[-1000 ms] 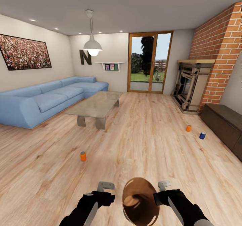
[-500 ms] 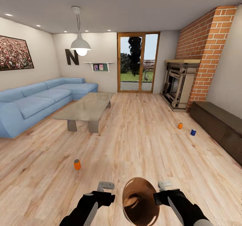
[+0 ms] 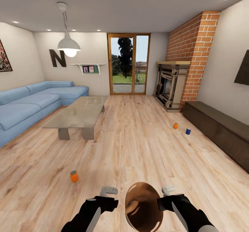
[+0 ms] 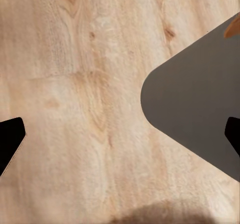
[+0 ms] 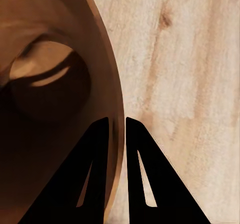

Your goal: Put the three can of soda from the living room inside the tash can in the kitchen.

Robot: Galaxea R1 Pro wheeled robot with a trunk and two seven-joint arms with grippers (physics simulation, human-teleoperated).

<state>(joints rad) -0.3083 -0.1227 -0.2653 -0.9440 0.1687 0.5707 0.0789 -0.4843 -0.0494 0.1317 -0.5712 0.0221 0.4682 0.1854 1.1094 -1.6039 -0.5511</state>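
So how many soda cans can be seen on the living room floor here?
3. An orange can stands near the robot, on its left. Another orange can and a blue can stand close together by the dark-wood cabinet. None looks hidden.

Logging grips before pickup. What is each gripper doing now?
Left gripper: open, empty.
Right gripper: shut on the bin rim.

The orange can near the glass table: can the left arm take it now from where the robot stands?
Probably not yet. The orange can stands on open floor, beyond the left gripper; nothing blocks it, and the jaws are open and empty.
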